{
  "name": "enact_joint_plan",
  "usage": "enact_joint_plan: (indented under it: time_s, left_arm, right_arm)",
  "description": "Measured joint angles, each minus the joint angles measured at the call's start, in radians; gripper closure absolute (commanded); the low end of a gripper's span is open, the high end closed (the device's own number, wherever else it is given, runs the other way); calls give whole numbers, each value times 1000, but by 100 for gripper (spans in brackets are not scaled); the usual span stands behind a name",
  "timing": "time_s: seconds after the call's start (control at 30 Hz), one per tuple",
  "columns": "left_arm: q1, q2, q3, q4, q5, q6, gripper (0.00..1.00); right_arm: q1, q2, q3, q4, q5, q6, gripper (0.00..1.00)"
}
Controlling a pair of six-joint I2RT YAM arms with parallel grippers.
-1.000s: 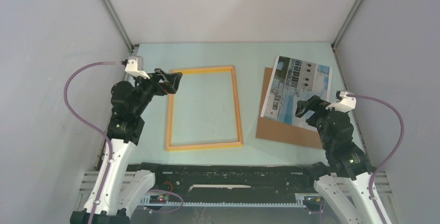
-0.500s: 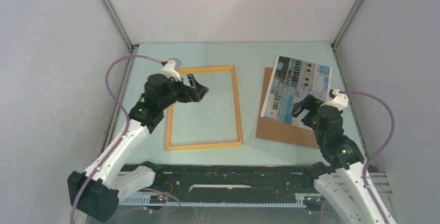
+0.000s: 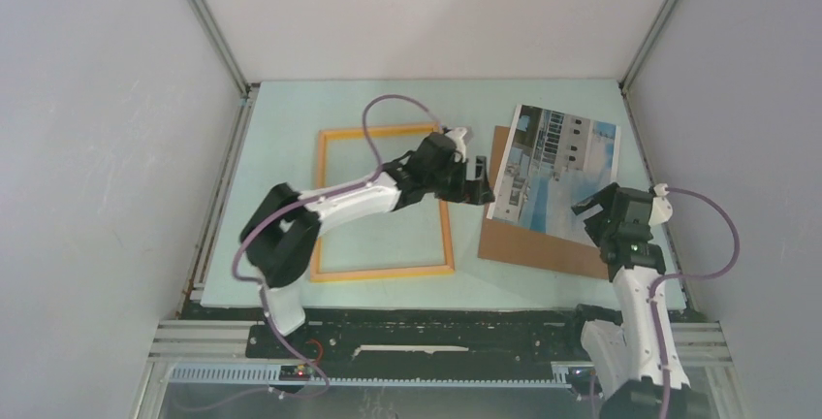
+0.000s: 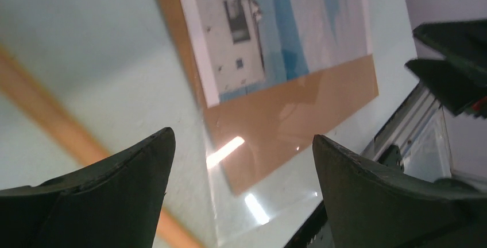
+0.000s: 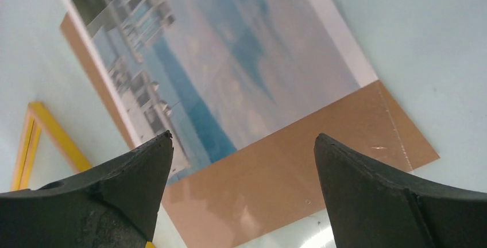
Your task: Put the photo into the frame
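The photo [image 3: 557,167] lies picture side up at the right, resting partly on a brown backing sheet [image 3: 528,242]. It also shows in the left wrist view [image 4: 275,30] and in the right wrist view [image 5: 230,70]. The orange-yellow frame [image 3: 445,208] lies flat left of it, empty inside. My left gripper [image 3: 477,186] is open, reached across the frame's right rail to the photo's left edge. My right gripper [image 3: 599,211] is open and empty over the backing sheet's near right part, by the photo's near edge.
The brown backing sheet shows in both wrist views [image 4: 287,121] [image 5: 298,185]. The pale table [image 3: 291,109] is walled on three sides. A black rail [image 3: 426,327] runs along the near edge.
My left arm has swung right, from the frame's far left corner across the frame to the photo's left edge. My right gripper has shifted slightly right and nearer.
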Motion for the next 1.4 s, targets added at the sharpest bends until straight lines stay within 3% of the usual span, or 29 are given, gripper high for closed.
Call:
enact_joint_plan:
  time_s: [0.17, 0.3, 0.5, 0.87, 1.4]
  left_arm:
    - [-23, 187, 229, -89, -20, -42, 4]
    - [-39, 238, 285, -150, -53, -79, 4]
    - [-90, 280, 286, -211, -89, -175, 4]
    - [-106, 335, 274, -217, -95, -247, 4]
    - [-82, 315, 156, -42, 90, -356, 9]
  right_arm:
    - [-137, 120, -16, 34, -49, 53, 0]
    - [-208, 223, -23, 72, -76, 70, 0]
    - [-242, 317, -43, 111, -111, 79, 0]
    - [-244, 322, -91, 196, -119, 89, 0]
    - [-243, 373, -96, 303, -154, 96, 0]
